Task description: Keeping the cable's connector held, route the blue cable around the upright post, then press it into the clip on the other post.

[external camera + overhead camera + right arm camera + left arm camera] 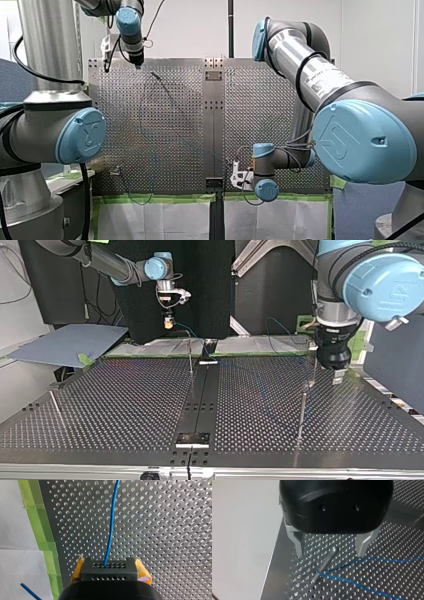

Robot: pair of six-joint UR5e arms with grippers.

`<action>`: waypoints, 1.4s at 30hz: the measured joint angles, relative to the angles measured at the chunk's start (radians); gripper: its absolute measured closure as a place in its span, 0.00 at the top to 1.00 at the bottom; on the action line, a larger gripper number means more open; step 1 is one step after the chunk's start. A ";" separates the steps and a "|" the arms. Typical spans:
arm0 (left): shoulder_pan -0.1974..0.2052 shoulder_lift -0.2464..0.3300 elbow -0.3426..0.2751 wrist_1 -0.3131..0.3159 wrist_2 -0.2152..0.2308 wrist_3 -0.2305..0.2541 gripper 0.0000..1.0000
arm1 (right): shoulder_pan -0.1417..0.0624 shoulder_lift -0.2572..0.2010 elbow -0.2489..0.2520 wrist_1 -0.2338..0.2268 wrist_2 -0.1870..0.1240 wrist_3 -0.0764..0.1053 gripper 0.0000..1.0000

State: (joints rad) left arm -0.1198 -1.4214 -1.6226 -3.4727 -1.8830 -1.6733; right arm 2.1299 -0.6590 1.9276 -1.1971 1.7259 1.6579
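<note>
Connector (109, 573) inside my right claw (110, 569)

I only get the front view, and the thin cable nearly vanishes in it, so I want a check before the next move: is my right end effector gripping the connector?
Observer: Yes. In the right wrist view your right end effector is shut on the black connector, with a yellow pad on each side of it.
Operator: Good. Is the cable at the post near my left end effector?
Observer: Yes. In the left wrist view the blue cable bends sharply right at the post, which stands between the open fingers of your left end effector.
</note>
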 joint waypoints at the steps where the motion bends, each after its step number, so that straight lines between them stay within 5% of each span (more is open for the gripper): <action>1: 0.000 0.001 0.000 0.000 -0.004 0.000 1.00 | 0.000 0.000 0.000 0.000 0.000 0.000 0.00; 20: 0.000 0.003 0.000 0.000 -0.005 0.005 1.00 | 0.000 0.000 -0.001 0.000 0.000 0.000 0.00; 36: -0.045 -0.065 0.030 0.032 0.121 0.132 1.00 | 0.001 0.000 -0.002 0.000 0.000 0.001 0.00; 42: -0.086 -0.106 0.062 0.071 0.126 0.181 1.00 | 0.001 0.000 -0.003 -0.002 0.000 0.002 0.00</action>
State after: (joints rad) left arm -0.2053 -1.5270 -1.5603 -3.4020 -1.7574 -1.4924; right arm 2.1311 -0.6590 1.9249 -1.1993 1.7258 1.6596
